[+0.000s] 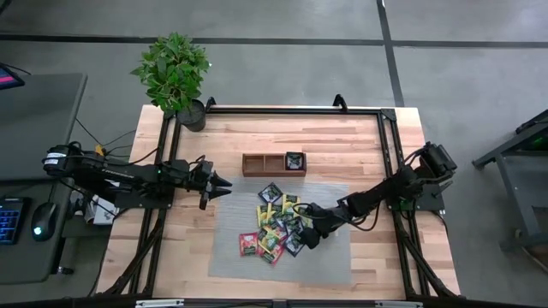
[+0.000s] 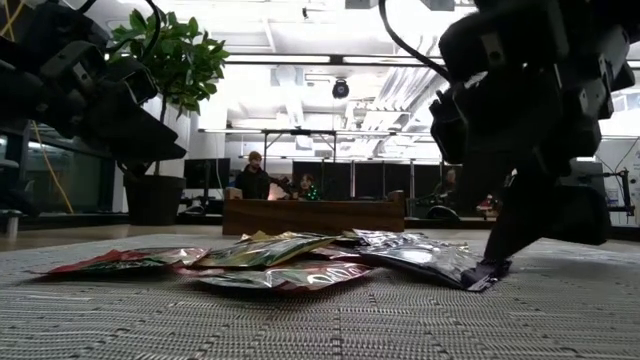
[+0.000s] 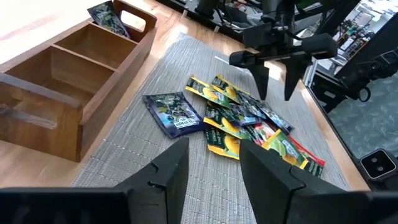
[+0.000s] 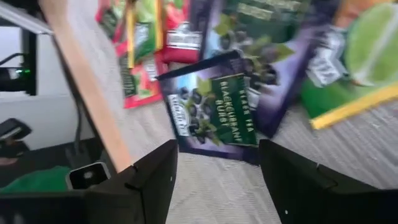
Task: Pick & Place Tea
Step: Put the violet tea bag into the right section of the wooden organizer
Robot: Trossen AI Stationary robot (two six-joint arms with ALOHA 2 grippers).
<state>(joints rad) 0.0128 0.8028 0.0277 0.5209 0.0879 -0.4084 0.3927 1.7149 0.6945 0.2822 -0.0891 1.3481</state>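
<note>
Right gripper (image 1: pixel 310 239) down at the tea pile (image 1: pixel 278 224), fingers spread, nothing held.

Noted on the grey mat (image 1: pixel 330 257), near its middle: sachets heaped and overlapping – red, yellow, green and dark wrappers. Right fingers (image 4: pixel 155 180) parted wide, straddling a dark blackcurrant sachet (image 4: pixel 214 109) at the pile's right edge, flat on the mat, not gripped. One more dark sachet (image 1: pixel 294 160) standing in the right-end compartment of the wooden tray (image 1: pixel 257 164), just beyond the mat's far edge. Left gripper (image 1: pixel 221 184) hovering off the mat's far-left corner – partly open, empty. Potted plant (image 1: pixel 175 73) at the table's far-left corner.
</note>
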